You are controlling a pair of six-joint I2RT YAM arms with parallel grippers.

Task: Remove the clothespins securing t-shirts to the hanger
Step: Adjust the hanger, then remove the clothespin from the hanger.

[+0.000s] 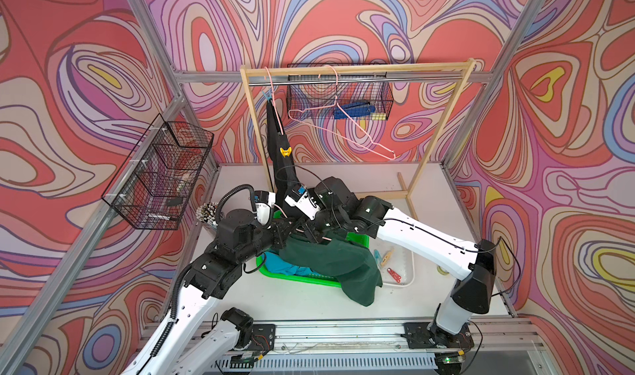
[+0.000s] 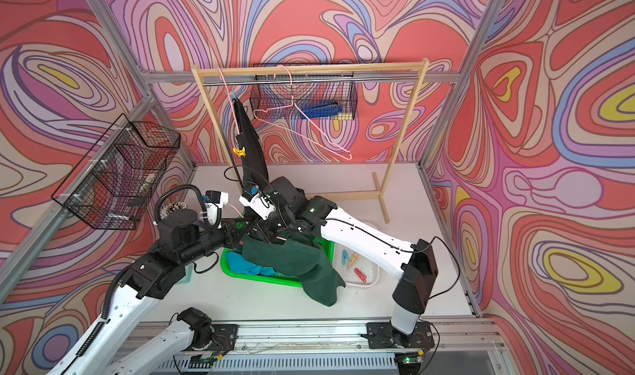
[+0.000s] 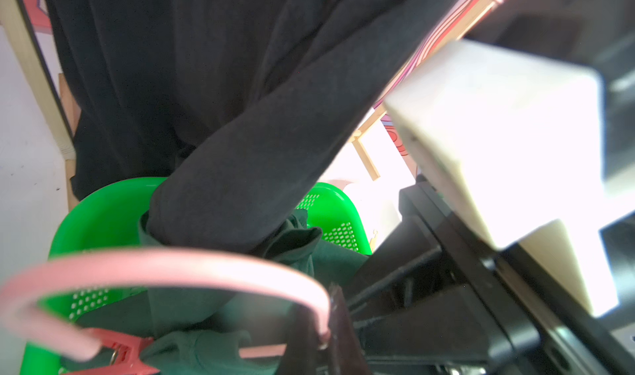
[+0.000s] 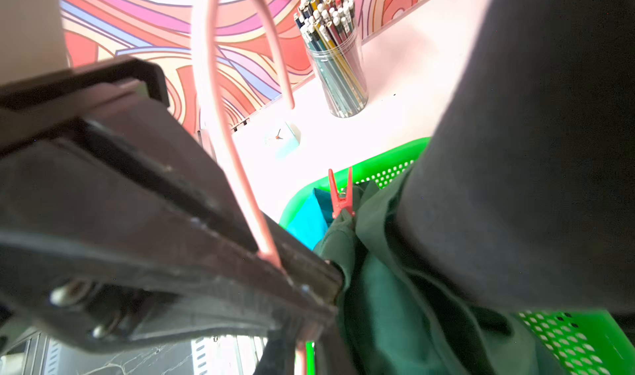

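Over the green basket [image 1: 275, 275], my left gripper [image 3: 323, 339] is shut on the neck of a pink hanger [image 3: 165, 263]. My right gripper [image 4: 302, 352] is shut on the same hanger's wire, close beside the left gripper [image 1: 292, 227]. A red clothespin [image 4: 341, 198] pins the dark green t-shirt [image 1: 330, 263] to this hanger. The shirt drapes over the basket, onto a turquoise t-shirt [image 1: 275, 263]. The black t-shirt [image 1: 280, 170] hangs from another hanger on the rack, held by a blue clothespin [image 1: 266, 95] and a yellow clothespin [image 1: 285, 151].
A white tray [image 1: 409, 263] to the right holds loose blue, beige and red clothespins. An empty pink hanger [image 1: 343, 115] hangs on the wooden rack [image 1: 357, 69]. Wire baskets are fixed at the left [image 1: 161, 174] and the back [image 1: 343, 98]. A pencil jar [image 4: 335, 57] stands behind the left arm.
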